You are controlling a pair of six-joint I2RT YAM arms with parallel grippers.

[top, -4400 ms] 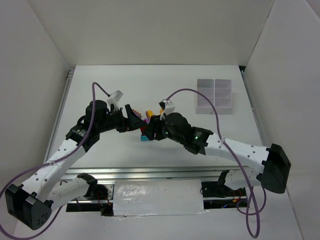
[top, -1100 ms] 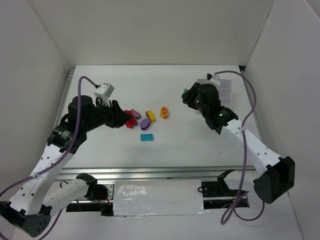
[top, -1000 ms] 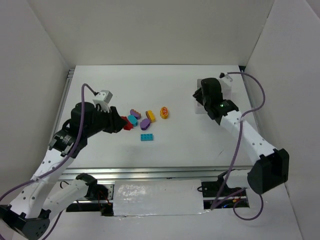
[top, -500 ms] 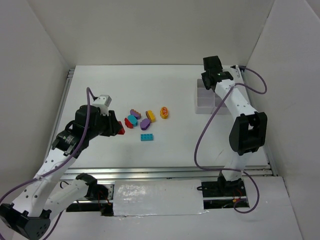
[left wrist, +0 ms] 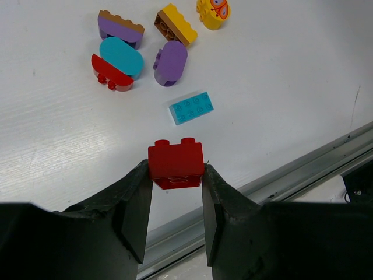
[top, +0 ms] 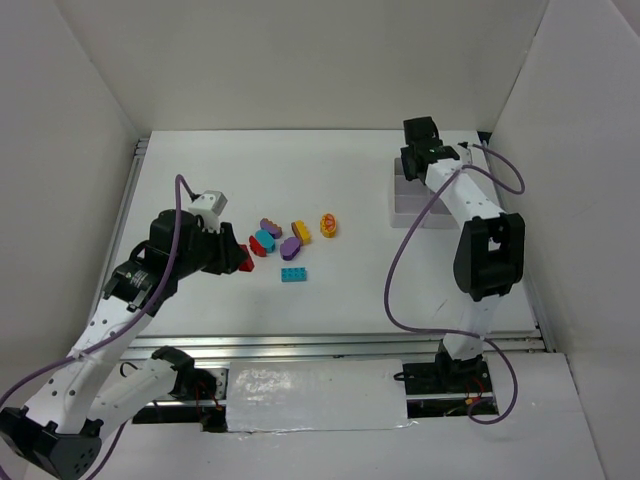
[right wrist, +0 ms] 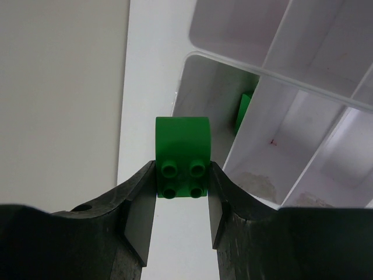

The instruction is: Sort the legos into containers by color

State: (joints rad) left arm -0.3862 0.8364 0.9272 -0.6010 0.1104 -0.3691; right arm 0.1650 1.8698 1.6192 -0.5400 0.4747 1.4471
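My left gripper (left wrist: 176,172) is shut on a red studded brick (left wrist: 176,165), held well above the table near the front rail. Beyond it lie loose legos: a cyan brick (left wrist: 191,108), a purple oval (left wrist: 171,62), a cyan oval (left wrist: 121,56) resting on a red piece (left wrist: 112,73), a purple brick (left wrist: 120,27), a yellow brick (left wrist: 175,24) and an orange oval (left wrist: 213,10). My right gripper (right wrist: 182,169) is shut on a green brick (right wrist: 182,157), hanging at the edge of the tray's (right wrist: 274,76) corner container. Another green piece (right wrist: 246,114) lies in that cell.
The translucent tray (top: 410,212) sits at the table's far right, with the right arm (top: 440,170) stretched over it. The loose pile (top: 290,246) lies mid-table, right of the left gripper (top: 240,258). White walls enclose the table on three sides.
The right arm has swung from mid-table to the tray's far-left corner, carrying the green brick. The left gripper has drawn back slightly from the pile with the red brick.
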